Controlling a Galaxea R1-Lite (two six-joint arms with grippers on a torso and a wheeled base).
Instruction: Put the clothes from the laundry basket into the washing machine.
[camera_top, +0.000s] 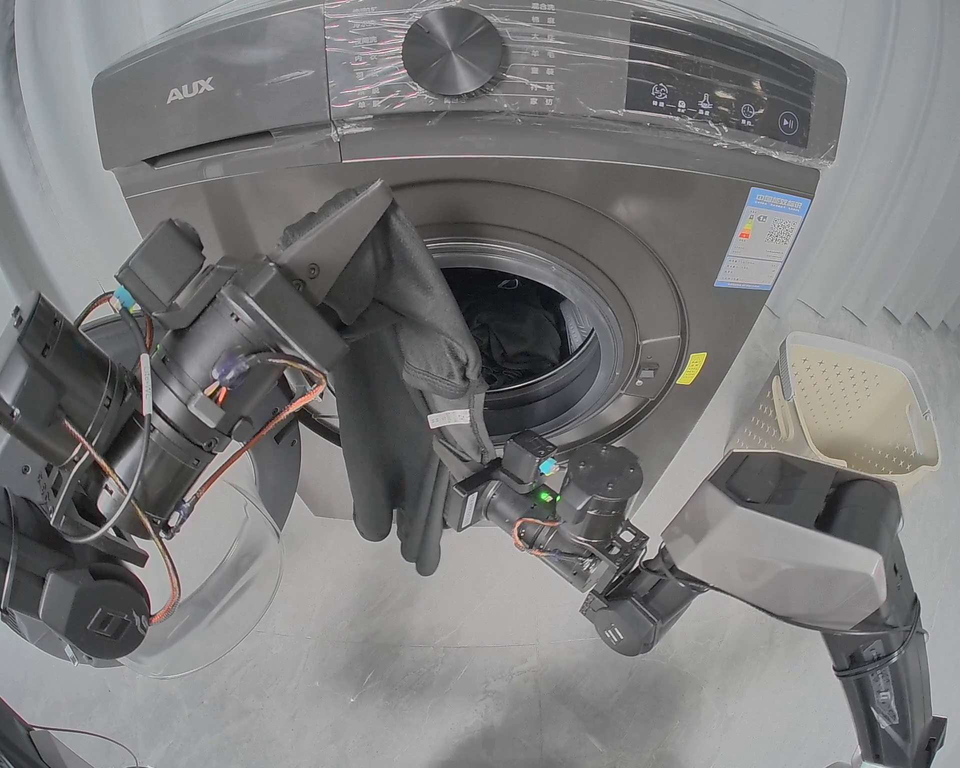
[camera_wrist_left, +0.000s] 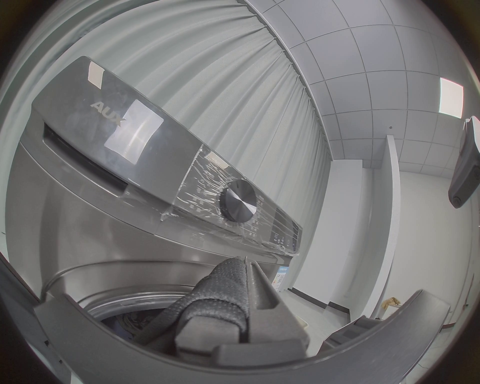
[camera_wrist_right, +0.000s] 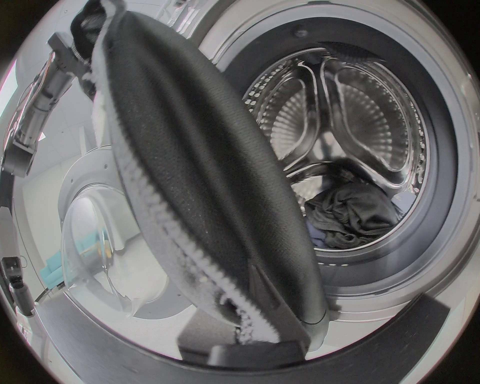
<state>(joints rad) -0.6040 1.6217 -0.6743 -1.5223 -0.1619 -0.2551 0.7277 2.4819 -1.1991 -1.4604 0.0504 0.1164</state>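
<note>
Head view: a dark garment (camera_top: 400, 330) hangs in front of the open washing machine (camera_top: 620, 250), held between both arms, just outside the round opening and to its left. The left gripper (camera_top: 365, 225) is clamped on the garment's upper edge, up beside the top left of the opening, and the cloth drapes down from it in long folds. The right gripper (camera_top: 465, 455) sits lower, near the bottom rim of the opening, and pinches a lower part of the same garment, close to a small white tag (camera_top: 447, 418). The lower ends of the cloth hang free below the right gripper, above the floor (camera_top: 420, 660).

Inside the drum (camera_wrist_right: 350, 115) a heap of dark clothes (camera_wrist_right: 350, 212) lies on the bottom. The glass door (camera_top: 230, 560) is swung wide open on the machine's left side, low behind the left arm. The beige laundry basket (camera_top: 860, 400) stands on the floor just beside the machine's right side, behind the right arm.

From the left wrist view the fingers are closed tight with knitted cloth squeezed between them, under the control panel and its round dial (camera_wrist_left: 238, 201). The right wrist view shows the garment stretched up from its own closed fingers, with a ribbed pale edge running along the cloth.
</note>
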